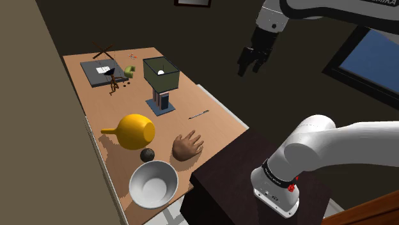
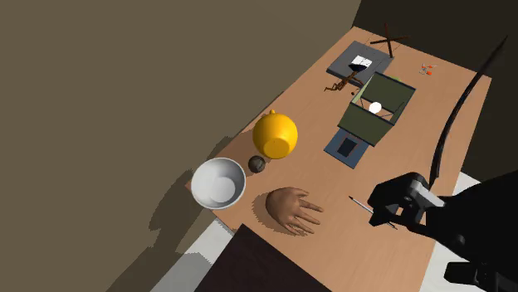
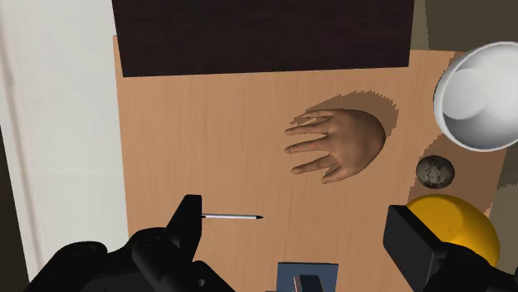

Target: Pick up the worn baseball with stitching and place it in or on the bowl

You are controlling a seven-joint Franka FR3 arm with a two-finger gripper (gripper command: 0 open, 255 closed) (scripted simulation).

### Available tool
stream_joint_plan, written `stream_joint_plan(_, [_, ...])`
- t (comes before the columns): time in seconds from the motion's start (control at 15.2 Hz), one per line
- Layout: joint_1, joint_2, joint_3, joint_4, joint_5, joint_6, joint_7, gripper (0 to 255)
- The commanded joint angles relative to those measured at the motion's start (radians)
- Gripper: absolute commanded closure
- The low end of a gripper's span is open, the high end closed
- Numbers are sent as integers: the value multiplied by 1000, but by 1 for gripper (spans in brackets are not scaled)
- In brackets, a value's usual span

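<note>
Status, reading the shoulder view from its left: nothing of the job was done yet. A yellow pot [image 1: 135,131] lay on its side on the table [image 1: 217,124]. Just beside it sat the baseball [image 1: 148,154], small, dark, mottled grey-brown, resting on the wood, untouched. Next, at the table's near corner, stood the bowl [image 1: 144,192]: white, upright, empty. Ball & bowl were close but apart, w/ a sliver of tabletop between. So every step was left: reach, grasp, lift, drop in bowl. Short carry once I had it, I judged.

Further right a brown model hand [image 1: 188,146] lay palm-down, near the ball but not touching, then a thin pen [image 1: 199,115] on bare wood.

Rightmost & highest was me: gripper [image 1: 250,68] hung well above the table, approx. over its right edge, well apart from the ball. The arm rose from the stand [image 1: 224,185] at lower right, and the forearm came in from the top right corner w/ the wrist pointed down. In the wrist view my fingers [image 3: 187,222] stood wide apart, nothing between them but tabletop, the pen and the lamp's blue base below. The ball lay off past one finger, between pot and bowl. A shift toward that corner & a descent were needed, imo.
</note>
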Motion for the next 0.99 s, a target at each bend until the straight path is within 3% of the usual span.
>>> stream_joint_plan(0.0, [0,0,0,0,0,0,0,0])
stream_joint_plan(0.46, [44,33,112,-160,69,223,117,0])
stream_joint_plan(0.92, [90,163,235,-251,128,474,236,0])
